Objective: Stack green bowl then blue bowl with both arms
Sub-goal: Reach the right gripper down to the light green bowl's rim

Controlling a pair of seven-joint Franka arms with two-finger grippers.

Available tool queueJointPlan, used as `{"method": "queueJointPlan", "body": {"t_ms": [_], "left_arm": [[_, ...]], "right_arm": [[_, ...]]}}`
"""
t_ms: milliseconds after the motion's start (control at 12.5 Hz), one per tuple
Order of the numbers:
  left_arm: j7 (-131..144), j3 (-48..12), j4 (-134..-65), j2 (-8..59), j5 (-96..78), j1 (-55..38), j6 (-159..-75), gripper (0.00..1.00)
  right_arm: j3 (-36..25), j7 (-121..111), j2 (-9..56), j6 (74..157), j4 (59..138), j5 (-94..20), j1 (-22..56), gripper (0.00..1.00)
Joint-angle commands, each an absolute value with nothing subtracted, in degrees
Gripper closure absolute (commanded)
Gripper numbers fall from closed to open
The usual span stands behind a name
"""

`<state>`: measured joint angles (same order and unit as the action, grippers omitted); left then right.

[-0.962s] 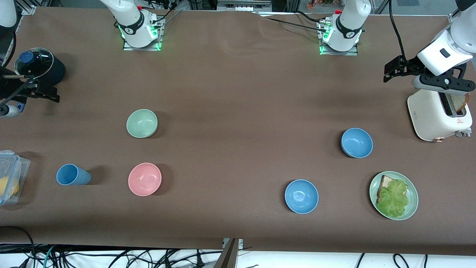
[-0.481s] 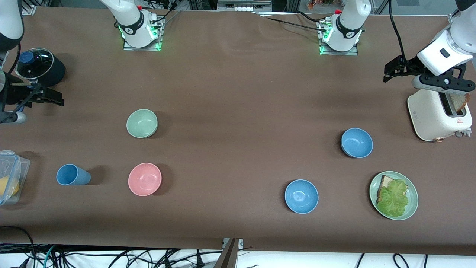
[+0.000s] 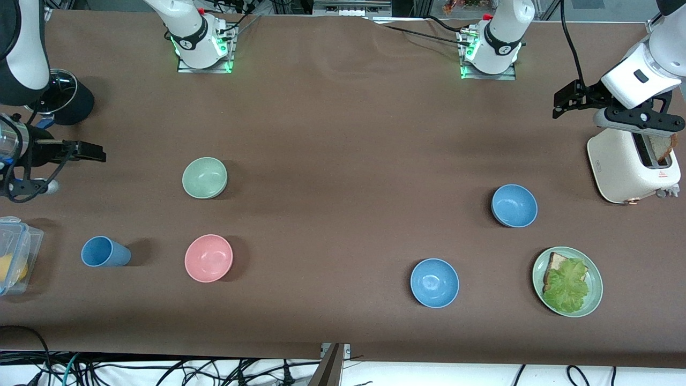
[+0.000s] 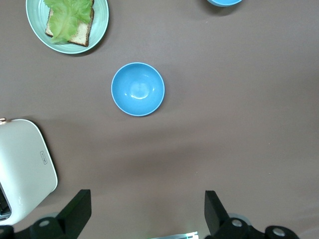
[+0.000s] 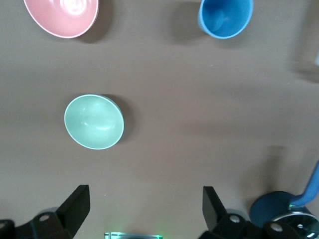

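nothing is stacked or lifted yet, so the step in hand reads as the approach to the first pick. the green bowl sits upright on the table in the left-centre of the front view, above the pink bowl and well apart from it. two blue bowls are in the right half of that view: one blue bowl at mid-height near the toaster, the second blue bowl lower down, beside the plate with lettuce. the right gripper is in the air at the left edge of the front view, over bare table between the dark pot and the green bowl; its wrist view shows the fingers spread wide and empty. the left gripper hangs at the upper right, over the table just beside the toaster, fingers likewise wide with nothing between them. judgement: the next move calls for the right gripper to travel over the green bowl's rim and descend with one finger inside and one outside. the left arm's likely target is the upper blue bowl, though either would serve.
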<state>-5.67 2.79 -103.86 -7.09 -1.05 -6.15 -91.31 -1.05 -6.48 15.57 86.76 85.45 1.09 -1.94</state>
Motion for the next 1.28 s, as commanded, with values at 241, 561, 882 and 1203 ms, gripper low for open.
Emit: {"method": "queueJointPlan", "body": {"t_ms": [241, 561, 882, 1203], "left_arm": [[-5.01, 2.37, -102.92, -7.29, 0.70, -6.15, -90.18, 0.00], [-5.01, 2.37, -102.92, -7.38, 0.70, -6.15, -90.18, 0.00], [-5.01, 2.29, -102.92, -7.29, 0.70, -6.15, -90.18, 0.00], [-5.01, 2.37, -102.92, -7.38, 0.70, -6.15, -90.18, 0.00]], "right_arm": [[-0.61, -5.19, 22.23, 93.06, 88.23, -4.02, -2.72, 0.01], [-0.27, -0.09, 22.68, 103.95, 97.44, -5.71, -2.20, 0.01], [-0.18, 0.09, 22.59, 116.51, 108.17, -10.45, -1.76, 0.01], [0.87, 0.09, 22.67, 127.52, 116.97, -11.43, -0.88, 0.01]]}}
